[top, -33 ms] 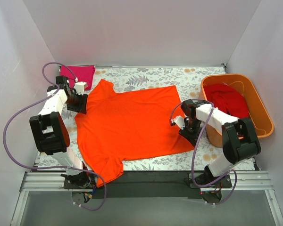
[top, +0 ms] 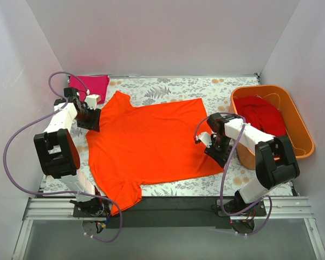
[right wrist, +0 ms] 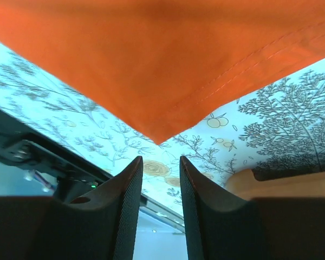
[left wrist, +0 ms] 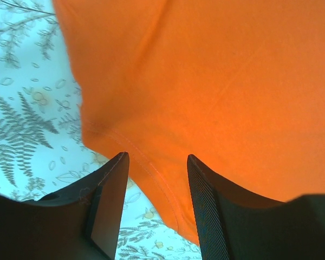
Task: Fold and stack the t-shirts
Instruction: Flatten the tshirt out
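The bright orange t-shirt (top: 146,143) lies spread flat on the floral table cover. My left gripper (top: 91,120) is at its left sleeve. In the left wrist view the jaws (left wrist: 157,157) stand open over the stitched sleeve hem of the orange t-shirt (left wrist: 206,81). My right gripper (top: 210,142) is at the shirt's right hem. Its jaws (right wrist: 160,158) are open and hold nothing. The corner of the orange t-shirt (right wrist: 151,54) lies just beyond their tips. A folded magenta t-shirt (top: 92,85) sits at the back left. A red t-shirt (top: 262,116) lies in the tub.
The rigid orange tub (top: 300,130) stands at the right, close behind my right arm, and its rim (right wrist: 281,184) shows in the right wrist view. White walls close in the table on three sides. The floral table cover (top: 168,89) shows bare behind the shirt.
My right arm is still at the shirt's hem corner. The left arm and the shirts have not moved.
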You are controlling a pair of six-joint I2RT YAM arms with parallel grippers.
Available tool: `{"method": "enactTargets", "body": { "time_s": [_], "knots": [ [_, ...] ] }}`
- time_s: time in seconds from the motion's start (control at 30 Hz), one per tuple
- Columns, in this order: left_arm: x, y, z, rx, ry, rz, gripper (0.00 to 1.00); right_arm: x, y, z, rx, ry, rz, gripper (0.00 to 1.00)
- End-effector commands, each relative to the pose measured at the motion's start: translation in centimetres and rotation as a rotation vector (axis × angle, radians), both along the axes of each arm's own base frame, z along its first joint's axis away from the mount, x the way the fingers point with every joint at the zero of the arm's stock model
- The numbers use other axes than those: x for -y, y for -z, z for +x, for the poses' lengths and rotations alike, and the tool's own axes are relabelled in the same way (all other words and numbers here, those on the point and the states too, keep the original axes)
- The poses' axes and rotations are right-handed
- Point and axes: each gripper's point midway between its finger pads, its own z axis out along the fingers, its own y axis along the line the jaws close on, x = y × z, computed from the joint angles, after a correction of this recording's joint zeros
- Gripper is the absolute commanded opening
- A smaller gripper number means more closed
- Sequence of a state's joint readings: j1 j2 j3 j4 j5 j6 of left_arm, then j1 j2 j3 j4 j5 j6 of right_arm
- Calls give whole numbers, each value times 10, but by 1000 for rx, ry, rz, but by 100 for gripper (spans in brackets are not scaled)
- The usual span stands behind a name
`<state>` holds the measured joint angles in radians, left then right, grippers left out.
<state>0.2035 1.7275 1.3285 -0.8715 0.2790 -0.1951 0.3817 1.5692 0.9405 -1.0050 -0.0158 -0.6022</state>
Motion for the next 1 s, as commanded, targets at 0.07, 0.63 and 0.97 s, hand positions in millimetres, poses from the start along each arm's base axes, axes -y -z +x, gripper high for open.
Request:
{"method": "enactTargets", "body": {
  "time_s": [0.07,0.63,0.97],
  "knots": [
    [24,-23,-39,-26,101,-89,45,-61,-30,21,40,-105,183,37],
    [-3,48,-51,-180,8,38,41,-43,38,-9,-6,-168,110,28],
    [-13,60,-45,-191,51,83,42,-48,35,-52,-74,-312,146,28]
  ]
}}
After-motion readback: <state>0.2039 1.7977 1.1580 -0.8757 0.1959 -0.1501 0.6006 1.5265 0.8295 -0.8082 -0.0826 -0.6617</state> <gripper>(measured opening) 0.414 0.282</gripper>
